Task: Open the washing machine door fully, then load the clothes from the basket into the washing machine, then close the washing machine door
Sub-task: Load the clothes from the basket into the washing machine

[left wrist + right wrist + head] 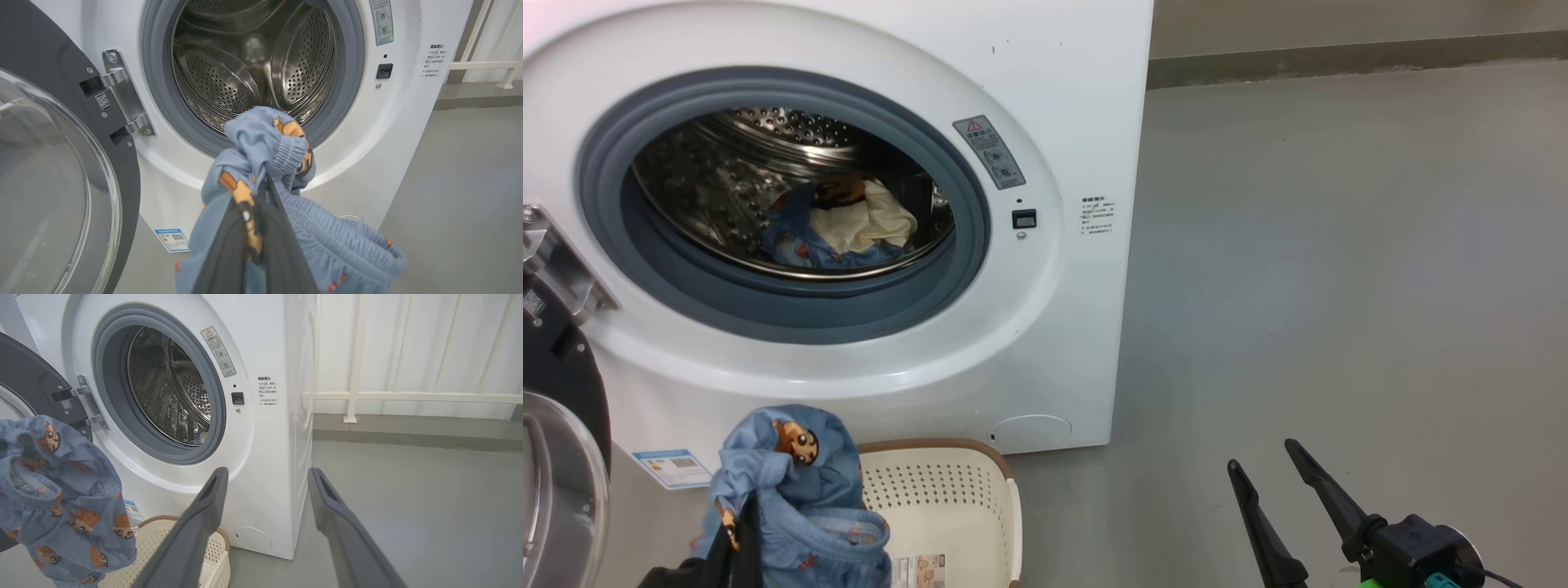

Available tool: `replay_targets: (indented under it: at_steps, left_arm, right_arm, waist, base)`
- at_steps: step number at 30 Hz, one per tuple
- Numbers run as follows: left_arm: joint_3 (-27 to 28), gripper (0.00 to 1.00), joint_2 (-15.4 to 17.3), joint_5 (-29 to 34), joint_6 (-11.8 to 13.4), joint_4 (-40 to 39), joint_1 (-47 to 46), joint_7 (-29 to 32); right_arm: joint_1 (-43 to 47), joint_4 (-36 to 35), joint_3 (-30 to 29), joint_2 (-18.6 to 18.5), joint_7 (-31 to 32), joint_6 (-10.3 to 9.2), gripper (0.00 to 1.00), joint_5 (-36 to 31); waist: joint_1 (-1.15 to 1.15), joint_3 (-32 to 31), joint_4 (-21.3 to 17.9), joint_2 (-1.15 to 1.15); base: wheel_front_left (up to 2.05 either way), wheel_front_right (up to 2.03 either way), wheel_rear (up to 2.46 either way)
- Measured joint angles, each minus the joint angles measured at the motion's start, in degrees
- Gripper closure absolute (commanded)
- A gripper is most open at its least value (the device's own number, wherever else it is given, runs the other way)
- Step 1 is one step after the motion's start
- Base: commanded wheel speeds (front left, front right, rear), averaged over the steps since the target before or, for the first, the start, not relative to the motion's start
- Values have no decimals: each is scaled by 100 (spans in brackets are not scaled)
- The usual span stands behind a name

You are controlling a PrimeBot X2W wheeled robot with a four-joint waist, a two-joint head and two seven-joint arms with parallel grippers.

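The washing machine (1045, 245) stands with its round door (61, 171) swung wide to the left on its hinge. Light-blue and cream clothes (849, 229) lie at the bottom of the steel drum (253, 61). My left gripper (265, 181) is shut on a blue bear-print garment (796, 490) and holds it above the cream basket (947, 498), below the drum opening. That garment also hangs at the left of the right wrist view (61, 498). My right gripper (1262, 457) stands open over the floor to the right of the machine, with nothing between its fingers.
Bare grey floor (1339, 286) stretches to the right of the washer. A white railing (408, 396) and wall run behind it. The open door's glass bowl (556, 490) juts out at the lower left, close to the held garment.
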Motion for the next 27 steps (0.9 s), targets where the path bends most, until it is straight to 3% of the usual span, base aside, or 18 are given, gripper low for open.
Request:
replay_targets:
  at_steps: [27]
  left_arm:
    - [-98, 100, -27, -205, 37, 237, -391, -168]
  right_arm:
    - [-35, -188, 12, -55, 26, 0, 0, -41]
  waist:
    - [0, 427, -47, 0]
  base:
    - [0, 0, 0]
